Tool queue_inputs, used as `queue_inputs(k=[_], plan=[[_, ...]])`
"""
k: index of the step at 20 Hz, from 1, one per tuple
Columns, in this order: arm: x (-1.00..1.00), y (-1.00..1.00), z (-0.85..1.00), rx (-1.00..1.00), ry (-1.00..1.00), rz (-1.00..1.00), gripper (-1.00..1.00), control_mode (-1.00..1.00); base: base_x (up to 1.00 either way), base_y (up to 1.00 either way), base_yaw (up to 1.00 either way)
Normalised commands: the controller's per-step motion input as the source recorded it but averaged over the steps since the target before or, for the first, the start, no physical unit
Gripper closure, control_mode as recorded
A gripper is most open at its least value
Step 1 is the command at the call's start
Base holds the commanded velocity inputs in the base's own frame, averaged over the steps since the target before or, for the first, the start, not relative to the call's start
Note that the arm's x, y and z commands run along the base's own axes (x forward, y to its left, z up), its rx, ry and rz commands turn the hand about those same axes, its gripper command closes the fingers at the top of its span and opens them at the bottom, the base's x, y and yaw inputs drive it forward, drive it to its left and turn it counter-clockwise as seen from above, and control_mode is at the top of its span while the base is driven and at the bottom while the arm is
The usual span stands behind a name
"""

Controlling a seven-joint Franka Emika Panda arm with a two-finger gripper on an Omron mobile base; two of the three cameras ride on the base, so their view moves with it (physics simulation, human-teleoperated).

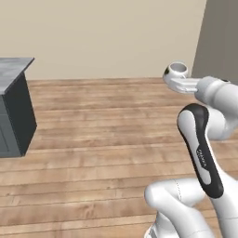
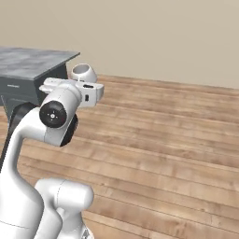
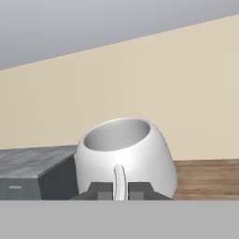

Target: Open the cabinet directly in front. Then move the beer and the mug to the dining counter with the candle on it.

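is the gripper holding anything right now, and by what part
Yes: the gripper holds the white mug by its handle, the thin loop pinched between the two fingers, with the mug's mouth tilted up and away.

The mug [image 3: 125, 156] is a rounded white cup with a wide open mouth and a thin curved handle. In the hand view it sits low in the middle of the frame, tilted so its mouth faces up and toward the upper left, its handle held between the two dark fingertips. In the left base view it shows small at the upper right [image 1: 177, 70], and in the right base view at the upper left [image 2: 83, 72].
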Motion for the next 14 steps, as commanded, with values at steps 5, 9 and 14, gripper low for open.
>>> queue_inputs(k=[5,9,14], plan=[[0.00,0.00,0.00,0.00,0.00,0.00,1.00,1.00,0.74,0.21,0.00],[0.00,0.00,0.00,0.00,0.00,0.00,1.00,1.00,1.00,0.18,0.00],[0.00,0.00,0.00,0.00,0.00,0.00,1.00,1.00,1.00,0.15,0.00]])
